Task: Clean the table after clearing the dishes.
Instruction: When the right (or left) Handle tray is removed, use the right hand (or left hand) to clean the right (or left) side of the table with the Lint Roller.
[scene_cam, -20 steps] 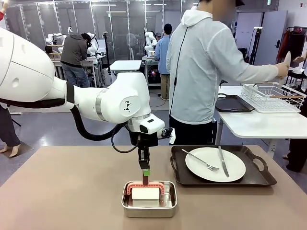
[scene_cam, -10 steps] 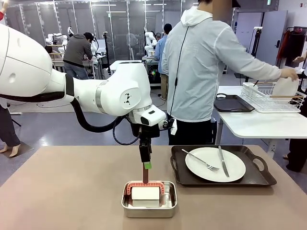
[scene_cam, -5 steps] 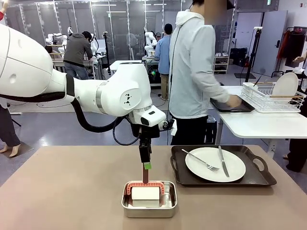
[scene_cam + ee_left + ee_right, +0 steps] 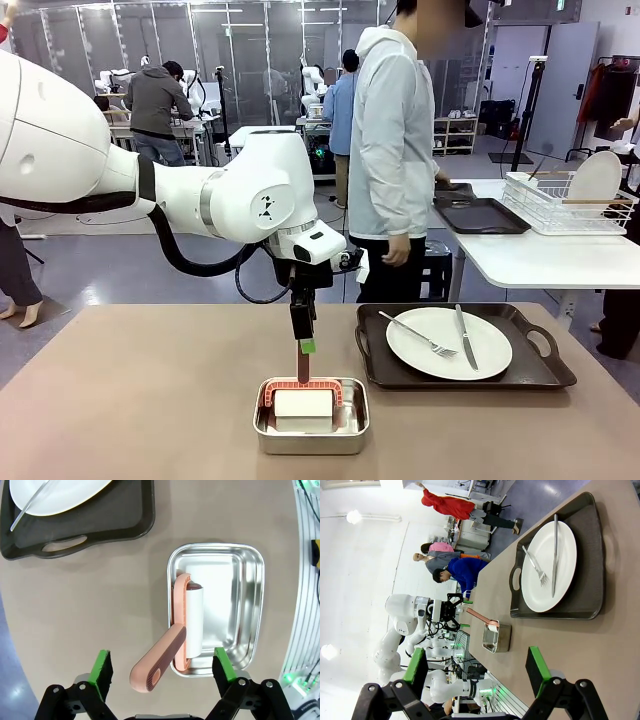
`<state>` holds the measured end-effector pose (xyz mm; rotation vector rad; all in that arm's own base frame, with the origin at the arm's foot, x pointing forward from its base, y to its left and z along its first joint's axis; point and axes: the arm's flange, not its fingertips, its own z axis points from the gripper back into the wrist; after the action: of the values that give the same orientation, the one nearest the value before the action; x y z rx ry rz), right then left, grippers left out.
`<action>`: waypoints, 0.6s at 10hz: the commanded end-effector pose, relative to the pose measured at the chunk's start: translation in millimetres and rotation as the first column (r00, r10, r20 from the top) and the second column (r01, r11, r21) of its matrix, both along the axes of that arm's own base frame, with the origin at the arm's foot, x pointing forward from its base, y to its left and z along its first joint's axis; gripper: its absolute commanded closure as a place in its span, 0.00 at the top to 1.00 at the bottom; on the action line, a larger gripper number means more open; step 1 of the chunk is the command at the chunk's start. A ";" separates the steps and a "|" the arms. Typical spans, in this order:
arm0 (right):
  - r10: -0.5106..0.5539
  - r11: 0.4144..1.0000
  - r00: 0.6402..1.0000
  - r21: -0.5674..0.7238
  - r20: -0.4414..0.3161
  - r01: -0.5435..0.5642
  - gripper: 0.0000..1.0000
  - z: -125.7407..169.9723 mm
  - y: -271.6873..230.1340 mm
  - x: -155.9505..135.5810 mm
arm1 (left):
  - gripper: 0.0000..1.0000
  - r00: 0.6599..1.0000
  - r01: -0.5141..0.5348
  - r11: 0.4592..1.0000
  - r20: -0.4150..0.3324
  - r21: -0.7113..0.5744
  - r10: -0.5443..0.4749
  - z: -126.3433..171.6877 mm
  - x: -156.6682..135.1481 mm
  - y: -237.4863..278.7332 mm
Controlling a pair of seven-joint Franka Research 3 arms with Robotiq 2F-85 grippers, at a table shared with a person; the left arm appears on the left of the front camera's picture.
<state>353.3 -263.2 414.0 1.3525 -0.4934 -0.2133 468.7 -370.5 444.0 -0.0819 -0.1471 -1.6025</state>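
Observation:
On the beige table [image 4: 150, 400], a white plate [image 4: 448, 342] with fork and knife lies on a dark tray [image 4: 540, 375]. A second plate [image 4: 595, 178] stands in the wire rack. My left gripper [image 4: 303, 346] hangs over a steel pan [image 4: 310, 447] that holds a lint roller [image 4: 303, 402]. In the left wrist view, the left gripper [image 4: 161, 666] is open. Its green pads [image 4: 102, 667] stand on either side of the roller's salmon handle [image 4: 157, 662], clear of it. The right gripper [image 4: 475, 667] is open with nothing in it, looking across at the plate [image 4: 540, 592] and pan [image 4: 496, 637].
A person [image 4: 390, 150] stands side-on at the far edge, between my table and the white side table [image 4: 540, 260]. That table carries the wire rack [image 4: 565, 205] and another dark tray [image 4: 485, 215]. Bare tabletop lies left of the pan.
The person set the plate in the rack, drew the arm back and stayed facing the side table. My left arm shifted slightly early on, then held still over the pan.

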 end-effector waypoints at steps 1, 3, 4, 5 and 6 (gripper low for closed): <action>0.000 1.000 1.000 0.005 0.009 0.000 1.00 2.7 0.5 -0.7 | 1.00 1.000 -0.004 1.000 0.000 -0.006 0.004 2.0 0.0 0.6; 0.000 1.000 1.000 0.005 0.009 0.000 1.00 2.7 0.5 -0.7 | 1.00 1.000 -0.004 1.000 0.000 -0.006 0.004 2.0 0.0 0.6; 0.000 1.000 1.000 0.005 0.009 0.000 1.00 2.7 0.5 -0.7 | 1.00 1.000 -0.004 1.000 0.000 -0.006 0.004 2.0 0.0 0.6; 0.000 1.000 1.000 0.005 0.009 0.000 1.00 2.7 0.5 -0.7 | 1.00 1.000 0.000 1.000 0.000 0.000 0.000 0.0 0.0 0.0; 0.000 1.000 1.000 0.005 0.009 0.000 1.00 2.7 0.5 -0.7 | 1.00 0.995 -0.084 0.996 -0.061 -0.013 0.083 22.6 5.8 11.9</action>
<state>353.3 -263.2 414.0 1.3525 -0.4934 -0.2134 470.8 -367.5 448.0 -0.0941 -0.1390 -1.5768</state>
